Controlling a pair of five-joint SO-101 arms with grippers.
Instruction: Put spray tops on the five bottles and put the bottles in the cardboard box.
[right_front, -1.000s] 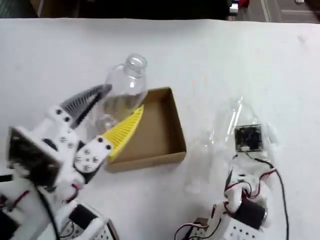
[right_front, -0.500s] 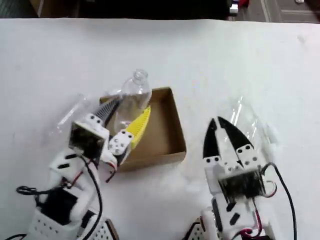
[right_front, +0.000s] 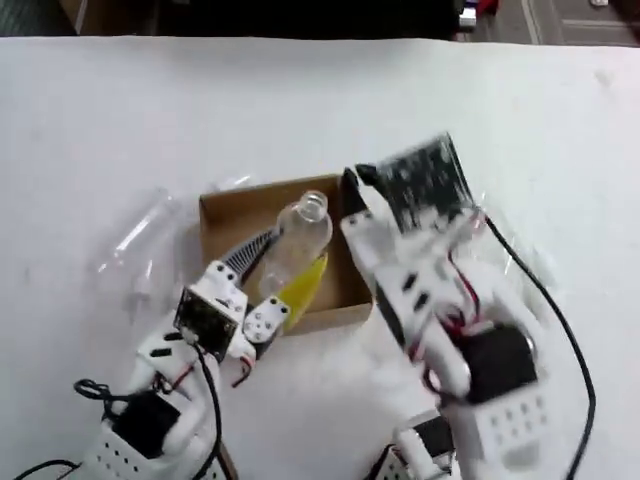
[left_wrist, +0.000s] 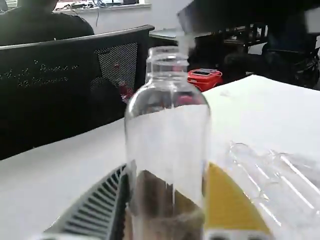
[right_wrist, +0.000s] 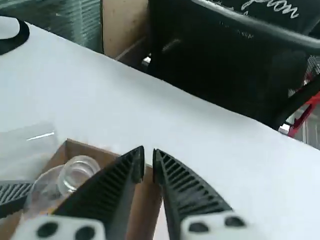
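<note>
1. The left gripper (right_front: 296, 256) has its grey and yellow fingers clamped on one clear bottle (right_front: 300, 232), which stands upright with an open neck.
2. That bottle sits within the walls of the single cardboard box (right_front: 232, 214), the only thing in it.
3. The right gripper (right_wrist: 148, 156) hangs over the box's far corner, its black fingers nearly together on a small translucent spray top.
4. Several more bottles lie on the table on both sides of the box.

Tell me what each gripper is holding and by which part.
The left gripper holds a clear bottle by its lower body, between its grey and yellow fingers. The right gripper holds a small translucent spray top in its fingertips.
</note>
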